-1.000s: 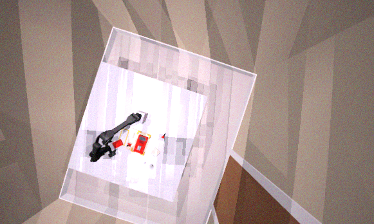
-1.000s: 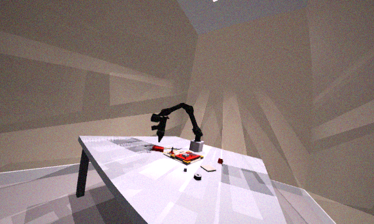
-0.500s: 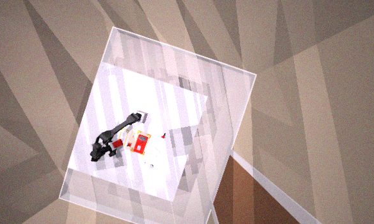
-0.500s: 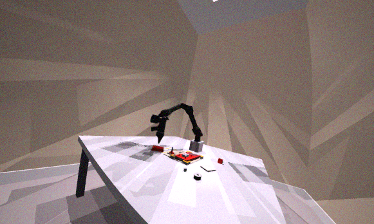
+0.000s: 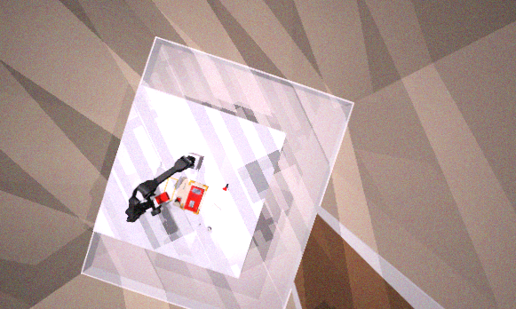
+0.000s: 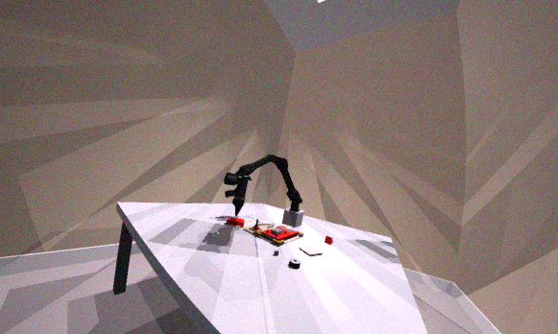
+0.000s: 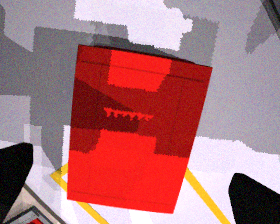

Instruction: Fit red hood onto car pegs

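Note:
The red hood (image 5: 162, 198) (image 6: 235, 221) (image 7: 131, 125) lies on the table beside the jig, a plain flat red face up. It is turned slightly in the wrist view; no corner holes can be made out. My gripper (image 6: 236, 214) (image 7: 134, 169) is open and empty above the hood. In the wrist view its fingers stand wide, left and right of the hood's lower end. The red chassis (image 5: 195, 202) (image 6: 291, 234) sits in the beige jig (image 5: 184, 190) (image 7: 22, 201), with the grey engine block (image 5: 197, 191) (image 6: 276, 232) on it. The pegs are too small to make out.
A yellow outline (image 7: 206, 195) on the table runs under the hood's near end. A small red and dark piece (image 6: 256, 226) stands by the jig. Beyond are a red piece (image 5: 226, 187) (image 6: 328, 240), a pale plate (image 6: 311, 250) and a black wheel (image 5: 209, 228) (image 6: 294, 263).

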Motion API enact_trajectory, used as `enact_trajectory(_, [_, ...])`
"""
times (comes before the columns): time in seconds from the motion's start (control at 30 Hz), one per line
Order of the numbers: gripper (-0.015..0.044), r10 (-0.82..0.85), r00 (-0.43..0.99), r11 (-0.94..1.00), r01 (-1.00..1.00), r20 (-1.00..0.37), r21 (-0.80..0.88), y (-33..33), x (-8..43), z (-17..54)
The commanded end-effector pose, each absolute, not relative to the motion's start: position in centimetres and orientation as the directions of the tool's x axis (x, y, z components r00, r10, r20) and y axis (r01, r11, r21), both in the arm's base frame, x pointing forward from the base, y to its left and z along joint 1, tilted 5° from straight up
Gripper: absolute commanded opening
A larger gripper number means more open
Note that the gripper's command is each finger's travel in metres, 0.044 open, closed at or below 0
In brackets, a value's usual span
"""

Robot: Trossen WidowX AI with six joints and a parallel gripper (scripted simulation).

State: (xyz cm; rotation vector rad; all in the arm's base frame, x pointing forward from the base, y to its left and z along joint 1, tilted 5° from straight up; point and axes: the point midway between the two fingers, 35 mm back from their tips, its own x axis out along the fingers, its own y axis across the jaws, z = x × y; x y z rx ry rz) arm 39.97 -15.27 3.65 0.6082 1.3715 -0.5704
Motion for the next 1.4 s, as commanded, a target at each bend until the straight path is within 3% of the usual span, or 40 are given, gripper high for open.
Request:
enact_trajectory(0.0, [0.044,-0.015,0.114,0.717,0.694,-0.993,0.069,-15.2,40.0,3.3])
enact_trajectory(1.37, [0.044,-0.015,0.114,0.717,0.694,-0.993,0.069,-15.1,40.2,0.9])
